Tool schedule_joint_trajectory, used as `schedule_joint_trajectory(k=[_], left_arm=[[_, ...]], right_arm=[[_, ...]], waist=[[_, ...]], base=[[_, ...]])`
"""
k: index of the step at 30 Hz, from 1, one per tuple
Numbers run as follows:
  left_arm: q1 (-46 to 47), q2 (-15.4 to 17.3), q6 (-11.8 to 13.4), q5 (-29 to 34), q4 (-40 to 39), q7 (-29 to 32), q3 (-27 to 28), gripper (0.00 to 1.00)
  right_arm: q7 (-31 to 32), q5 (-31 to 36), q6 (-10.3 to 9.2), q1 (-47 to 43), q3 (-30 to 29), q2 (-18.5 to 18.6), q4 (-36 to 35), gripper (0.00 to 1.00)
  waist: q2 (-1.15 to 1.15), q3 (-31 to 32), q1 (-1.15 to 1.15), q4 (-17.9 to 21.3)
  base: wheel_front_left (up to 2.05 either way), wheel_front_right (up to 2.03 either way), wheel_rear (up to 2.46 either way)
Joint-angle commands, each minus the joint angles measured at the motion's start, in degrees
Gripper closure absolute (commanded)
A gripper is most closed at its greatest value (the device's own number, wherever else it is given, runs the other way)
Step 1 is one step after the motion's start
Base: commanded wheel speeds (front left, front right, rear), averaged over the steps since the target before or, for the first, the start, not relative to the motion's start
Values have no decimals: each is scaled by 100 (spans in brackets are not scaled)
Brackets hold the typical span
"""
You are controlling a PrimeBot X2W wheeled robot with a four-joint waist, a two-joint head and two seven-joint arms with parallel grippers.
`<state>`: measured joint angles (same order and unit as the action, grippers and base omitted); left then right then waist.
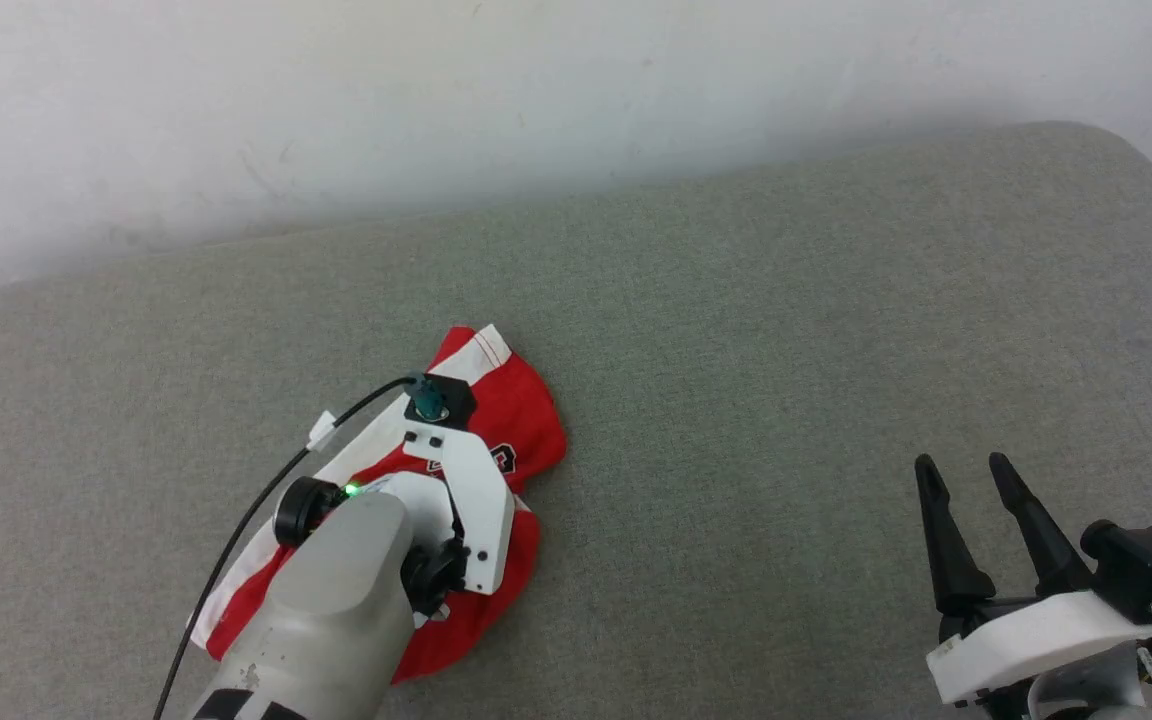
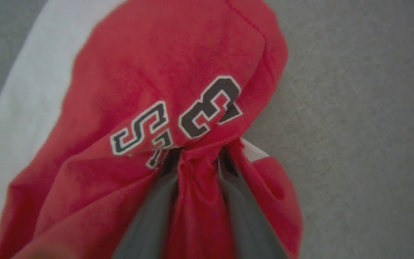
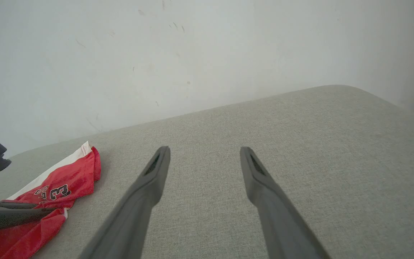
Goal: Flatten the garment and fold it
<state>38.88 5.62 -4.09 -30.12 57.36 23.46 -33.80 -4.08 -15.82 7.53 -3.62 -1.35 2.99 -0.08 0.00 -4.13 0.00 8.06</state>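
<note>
Step in hand: flattening. Bright red thin-fabric basketball shorts with white trim, bunched near left end of grey upholstered cushion. Left end effector pinching a red fold below the numerals; right end effector spread, well apart. Next, likely: draw fold outward.

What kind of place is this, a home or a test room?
Probably a plain indoor room, perhaps a test space. A grey fabric-covered surface, like a cushion or bed, meets a bare, scuffed white wall; the red garment lies on it.
</note>
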Motion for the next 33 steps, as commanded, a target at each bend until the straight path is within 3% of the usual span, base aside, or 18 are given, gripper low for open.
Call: schedule_joint_trajectory(k=[1, 6, 11, 17, 20, 21, 22, 28, 33], left_arm=[[-251, -56, -74, 37, 192, 36, -95, 100], [-122, -161, -235, 213, -29, -551, -433, 100], [-164, -247, -327, 336, -745, -987, -1111, 100], [-599, -254, -337, -131, -2199, -899, -2537, 100], [-822, -37, -338, -434, -2562, -784, -3007, 100], [-897, 27, -338, -524, -2593, -818, -3020, 96], [-952, 75, -338, -569, -2600, -874, -3004, 0], [-1241, 107, -130, -648, -2973, -1859, -2674, 0], [-1592, 262, 199, -642, -3526, -2763, -2338, 0]], right_arm=[[-15, -28, -4, 85, 13, -12, 12, 0], [-29, -42, -4, 7, -74, -12, 64, 0], [-25, -56, -4, -28, -117, -12, 72, 0], [18, -59, -4, -48, -129, -12, 13, 0], [32, -53, -4, -55, -111, -12, 0, 0], [33, -54, -4, -52, -107, -12, -3, 0], [32, -57, -4, -47, -103, -12, -4, 0], [48, -27, -4, -103, -134, -12, 0, 0], [99, 16, -4, -232, -189, -12, -11, 0]], waist=[[0, 21, 0, 3], [0, 146, 0, -100], [0, 253, 0, -227], [0, 258, 0, -306], [0, 222, 0, -327], [0, 203, 0, -330], [0, 188, 0, -331], [0, 212, 0, -380], [0, 383, 0, -448]], base=[[0, 0, 0], [0, 0, 0], [0, 0, 0], [0, 0, 0], [0, 0, 0], [0, 0, 0], [0, 0, 0], [0, 0, 0], [0, 0, 0]])
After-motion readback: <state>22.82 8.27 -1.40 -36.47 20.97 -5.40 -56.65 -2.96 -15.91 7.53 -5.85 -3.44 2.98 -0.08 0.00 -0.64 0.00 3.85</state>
